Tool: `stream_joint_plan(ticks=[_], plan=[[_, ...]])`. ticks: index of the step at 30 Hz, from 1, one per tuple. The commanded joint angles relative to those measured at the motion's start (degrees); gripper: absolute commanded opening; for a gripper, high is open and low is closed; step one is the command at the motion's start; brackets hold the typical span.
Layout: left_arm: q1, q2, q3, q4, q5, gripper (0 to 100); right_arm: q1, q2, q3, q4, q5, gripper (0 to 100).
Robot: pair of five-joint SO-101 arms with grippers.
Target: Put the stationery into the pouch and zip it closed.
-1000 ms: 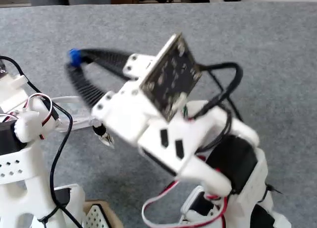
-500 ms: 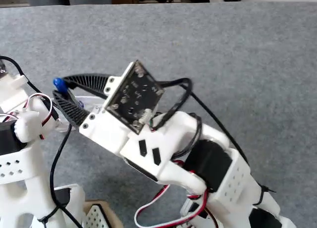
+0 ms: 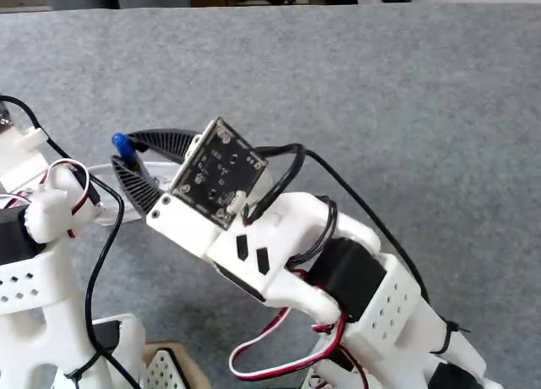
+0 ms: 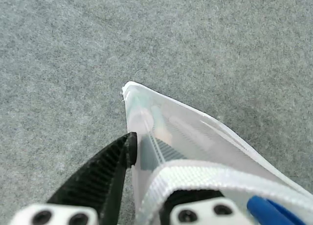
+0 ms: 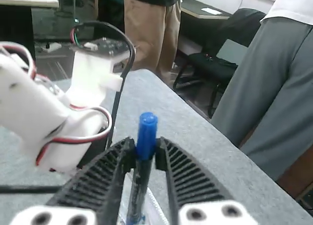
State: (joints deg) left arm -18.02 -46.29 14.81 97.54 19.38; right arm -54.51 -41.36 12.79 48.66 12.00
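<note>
The blue-capped pen (image 5: 145,132), dark in the barrel, is clenched between the black ribbed fingers of the right gripper (image 5: 145,145). Its long axis runs in line with those fingers, and the cap end juts past their tips. In the high view the cap (image 3: 121,141) hangs over the translucent white pouch (image 4: 195,137), at the pouch's webbing-trimmed end. The left gripper (image 4: 146,147) is pinched onto the pouch's side edge, one jaw outside and the other showing dark through the plastic. The pouch is held above the grey felt-covered table (image 3: 406,93). Above the pouch, the black circuit board (image 3: 218,173) on the right wrist carries white print too small to read.
</note>
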Motion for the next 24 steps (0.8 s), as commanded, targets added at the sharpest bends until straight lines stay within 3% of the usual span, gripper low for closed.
stream_joint_plan(ticks=[1, 4, 7, 15, 24], plan=[[0.0, -1.2, -1.2, -1.1, 0.1, 3, 0.8, -1.2, -0.1, 1.4, 3.1, 27.0], [0.0, -1.2, -1.2, -1.1, 0.1, 3, 0.6, -1.2, -0.1, 2.1, 6.0, 39.5], [0.0, -1.2, -1.2, -1.1, 0.1, 3, 0.6, -1.2, -0.2, 2.1, 6.8, 45.3], [0.0, -1.2, -1.2, -1.1, 0.1, 3, 4.1, -1.5, -0.4, 5.5, 6.8, 44.2], [0.0, -0.7, -1.2, -1.3, -2.6, 3, 18.5, -1.5, -3.1, 29.1, 9.0, 44.2]])
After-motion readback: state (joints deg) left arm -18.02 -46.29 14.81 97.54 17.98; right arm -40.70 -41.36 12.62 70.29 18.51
